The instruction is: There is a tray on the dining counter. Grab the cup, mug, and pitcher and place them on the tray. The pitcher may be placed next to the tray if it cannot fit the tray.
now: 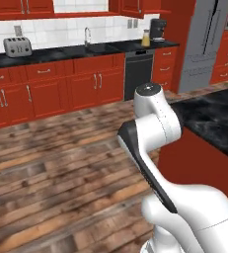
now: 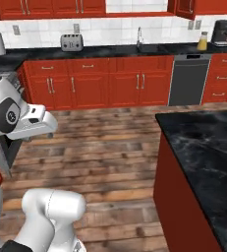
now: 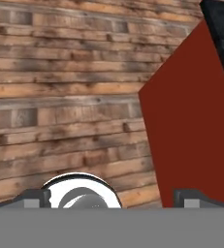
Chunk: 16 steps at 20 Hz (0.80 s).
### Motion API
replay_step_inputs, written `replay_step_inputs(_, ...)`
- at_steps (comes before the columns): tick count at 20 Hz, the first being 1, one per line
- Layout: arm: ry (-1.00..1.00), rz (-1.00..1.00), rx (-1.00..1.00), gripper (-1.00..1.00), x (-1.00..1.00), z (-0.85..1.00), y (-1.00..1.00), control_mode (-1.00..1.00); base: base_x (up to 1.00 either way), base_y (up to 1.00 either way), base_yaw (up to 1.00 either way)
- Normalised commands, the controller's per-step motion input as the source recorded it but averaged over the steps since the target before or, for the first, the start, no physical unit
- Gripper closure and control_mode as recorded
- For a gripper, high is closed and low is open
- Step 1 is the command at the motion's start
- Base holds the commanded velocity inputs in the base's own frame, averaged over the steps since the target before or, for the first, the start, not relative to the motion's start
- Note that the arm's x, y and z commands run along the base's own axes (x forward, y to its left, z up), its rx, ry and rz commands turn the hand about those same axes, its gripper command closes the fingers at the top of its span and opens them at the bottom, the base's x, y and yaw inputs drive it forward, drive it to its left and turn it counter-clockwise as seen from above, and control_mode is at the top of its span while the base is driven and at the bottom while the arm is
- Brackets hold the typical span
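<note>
Currently, the wood-plank floor [image 2: 100,147] is occupying the open middle of the kitchen. The long run of red cabinets with a narrow black worktop [image 2: 110,50] is standing along the far wall. The wide black marble-veined dining counter on a red base [image 2: 208,147] is sitting at the near right, and its red side panel [image 3: 191,126] is showing in the hand view beside the floor planks. The dark dishwasher front [image 2: 186,78] is sitting in the cabinet run, right of the sink faucet [image 2: 139,37]. The silver toaster [image 2: 71,42] is resting on the worktop, left of the sink. The clear glass pitcher of orange-yellow juice with a tan lid [image 2: 202,41] is standing upright on the far worktop, above the dishwasher and just left of the black coffee machine [image 2: 222,32]. The two-finger gripper [image 3: 111,198] is pointing down at the floor with its dark fingertips [image 3: 33,197] set wide apart, holding nothing.
</note>
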Motion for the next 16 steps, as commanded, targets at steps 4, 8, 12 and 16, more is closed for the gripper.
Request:
replay_step_inputs(4, 0.0, 0.0, 0.0, -1.0, 0.0, 0.0, 0.0, 1.0, 1.0, 0.21, -0.03)
replay_step_inputs(8, 0.0, 0.0, 0.0, -1.0, 0.0, 0.0, 0.0, 1.0, 1.0, 0.18, -0.01)
replay_step_inputs(12, 0.0, 0.0, 0.0, -1.0, 0.0, 0.0, 0.0, 1.0, 1.0, 0.12, 0.0)
replay_step_inputs(16, 0.0, 0.0, 0.0, -1.0, 0.0, 0.0, 0.0, 1.0, 1.0, 0.09, 0.0)
